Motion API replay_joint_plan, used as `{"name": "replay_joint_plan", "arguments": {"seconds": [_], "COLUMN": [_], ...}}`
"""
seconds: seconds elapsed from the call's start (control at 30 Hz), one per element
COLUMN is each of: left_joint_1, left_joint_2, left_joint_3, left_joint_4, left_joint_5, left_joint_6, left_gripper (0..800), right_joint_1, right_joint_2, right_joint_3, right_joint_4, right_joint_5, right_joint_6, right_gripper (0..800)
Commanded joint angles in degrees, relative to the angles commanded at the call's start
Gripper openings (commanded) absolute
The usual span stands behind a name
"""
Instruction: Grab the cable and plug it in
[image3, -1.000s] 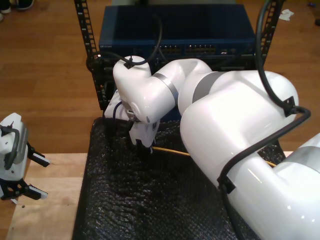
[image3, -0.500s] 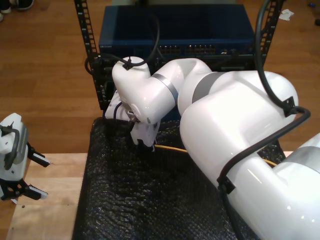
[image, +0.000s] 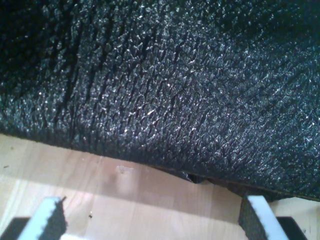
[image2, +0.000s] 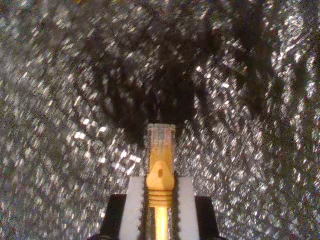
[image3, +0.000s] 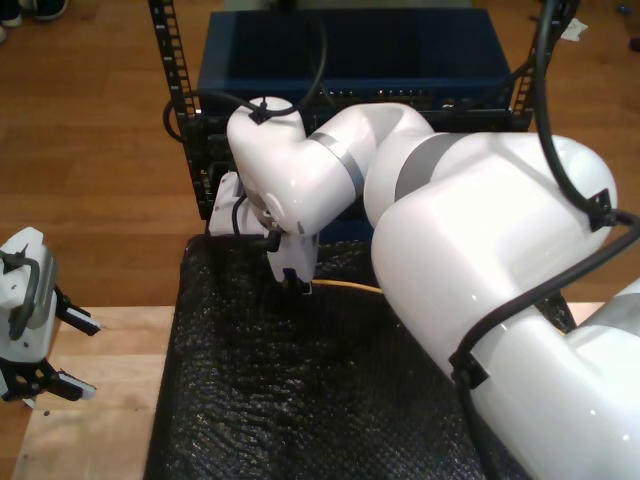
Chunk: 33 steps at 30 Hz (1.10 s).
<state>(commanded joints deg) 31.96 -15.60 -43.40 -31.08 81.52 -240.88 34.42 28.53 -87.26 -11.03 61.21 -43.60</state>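
Observation:
The yellow-orange cable (image3: 345, 286) runs across the black foam mat (image3: 300, 400) toward the exterior view's right, passing behind the big white arm. My second gripper (image3: 297, 288) is shut on the cable just behind its clear plug (image2: 161, 140), which sticks out past the white fingers (image2: 135, 205) above the mat. My first gripper (image3: 75, 352) hangs open over the wooden table (image3: 95, 420) at the exterior view's left; its fingertips (image: 47, 215) frame bare wood at the mat's edge.
A blue network switch (image3: 350, 60) with a row of ports sits in a black rack (image3: 190, 120) behind the mat. Thick black arm cables (image3: 560, 130) loop over the white arm. Wooden floor lies beyond.
My second gripper has risen and shifted slightly toward the rack with the cable in it. The first gripper has stayed put.

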Motion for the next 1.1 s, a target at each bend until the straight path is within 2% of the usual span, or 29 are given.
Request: {"name": "replay_joint_plan", "arguments": {"seconds": [0.13, 0.3, 0.4, 0.57, 0.8, 1.1], "left_joint_1": [-0.1, -0.3, -0.4, -0.8, -5.8, -12.3], "left_joint_2": [-0.1, -0.1, -0.1, -0.4, -0.6, -0.6], "left_joint_3": [0.6, 0.9, 1.0, 0.5, -1.3, -3.3], "left_joint_4": [-0.1, -0.2, -0.2, -0.4, -3.4, -8.5], "left_joint_5": [0.3, 0.5, 0.7, 1.2, 6.2, 7.0], "left_joint_6": [0.0, 0.0, -0.1, -0.2, -1.6, -6.3], "left_gripper": [800, 800, 800, 800, 800, 800], "right_joint_1": [-0.4, -4.0, -6.6, -9.5, -12.2, -19.8], "right_joint_2": [-2.2, -6.5, -9.8, -14.9, -23.3, -34.2], "right_joint_3": [0.3, 0.4, 0.4, 2.4, 9.4, 17.8], "right_joint_4": [2.1, 13.2, 17.9, 18.9, 20.1, 29.4], "right_joint_5": [1.9, 6.3, 10.1, 13.8, 13.9, 15.0], "right_joint_6": [-2.6, -10.6, -14.0, -14.5, -16.2, -23.7], "right_gripper": [6, 7, 7, 8, 8, 10]}}
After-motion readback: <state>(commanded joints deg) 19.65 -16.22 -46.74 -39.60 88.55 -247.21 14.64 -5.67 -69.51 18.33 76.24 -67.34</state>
